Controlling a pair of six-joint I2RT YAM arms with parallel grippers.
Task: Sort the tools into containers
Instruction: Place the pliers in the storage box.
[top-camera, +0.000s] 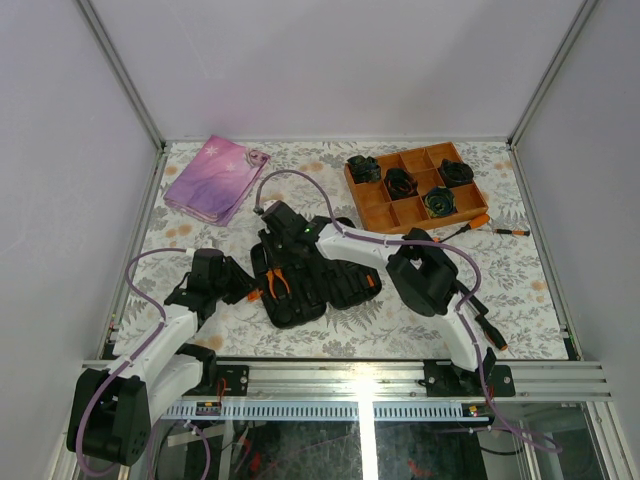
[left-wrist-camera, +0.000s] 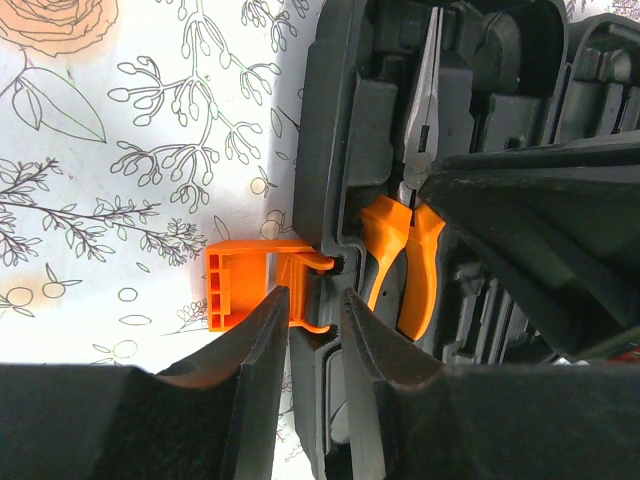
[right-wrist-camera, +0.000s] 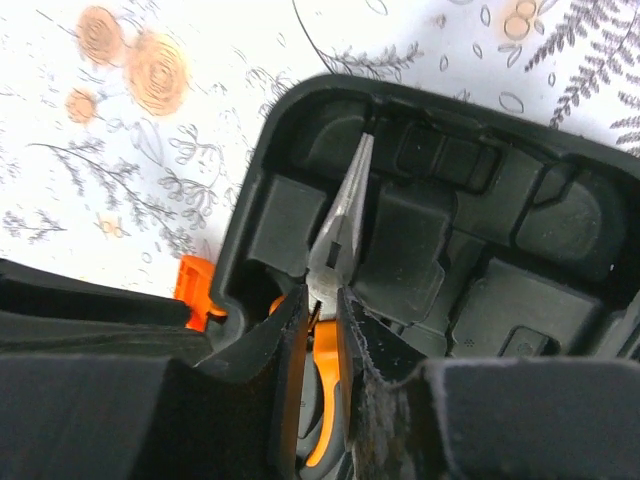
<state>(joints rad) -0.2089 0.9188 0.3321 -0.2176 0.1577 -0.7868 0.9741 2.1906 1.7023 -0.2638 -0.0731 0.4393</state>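
Although the pliers (right-wrist-camera: 343, 215) lie in their slot in the open case (right-wrist-camera: 560, 170), the right claw (right-wrist-camera: 322, 300) is clamped across their joint; lifting away unopened would likely drag them out. Left claw (left-wrist-camera: 313, 310) pinches the case rim.

Left arm (top-camera: 170, 335) stretches low and forward, left pincer (left-wrist-camera: 315, 300) nipped onto the rim of the case (left-wrist-camera: 325, 130). Right arm (top-camera: 352, 245) bends at the elbow and angles leftward, right pincer (right-wrist-camera: 320, 300) pointing down, clamped around the pliers (right-wrist-camera: 338, 230).
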